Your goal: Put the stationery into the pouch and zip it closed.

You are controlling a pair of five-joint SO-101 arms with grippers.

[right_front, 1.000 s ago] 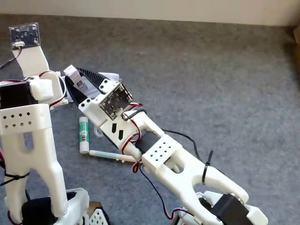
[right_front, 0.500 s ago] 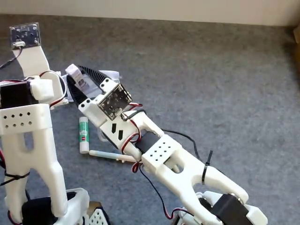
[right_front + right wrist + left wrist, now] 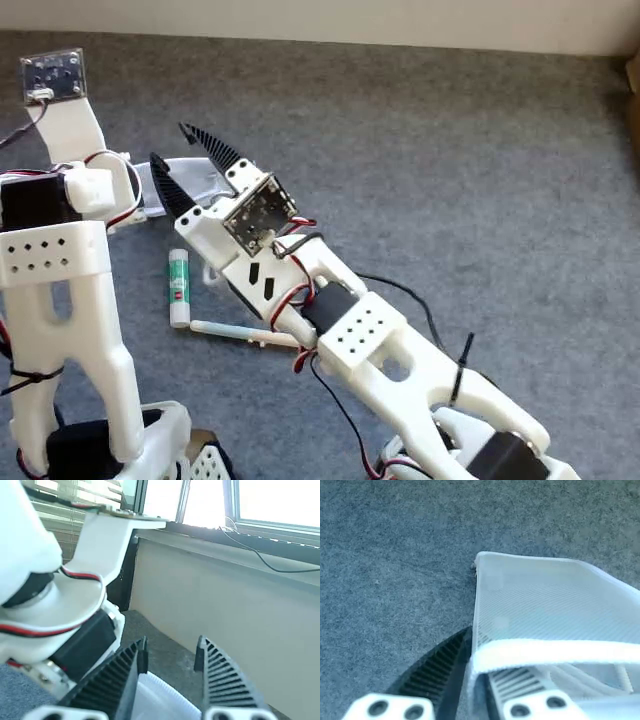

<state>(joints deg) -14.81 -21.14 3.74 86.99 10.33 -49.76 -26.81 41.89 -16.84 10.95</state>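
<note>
Grey carpet (image 3: 480,150) covers the table. Seen from the left wrist camera, the left gripper (image 3: 476,665) is closed on the rim of the white mesh pouch (image 3: 545,600), which rests on the carpet. The right gripper (image 3: 172,642) hangs over the pouch, its black fingers (image 3: 220,680) wide apart and holding nothing. From above, a white pen (image 3: 235,331) and a glue stick (image 3: 178,288) lie beside the right arm, outside the pouch.

The pouch (image 3: 545,605) is showing white with fine stripes, the tabletop (image 3: 450,150) mottled grey, the glue stick (image 3: 179,288) white with a green label.
</note>
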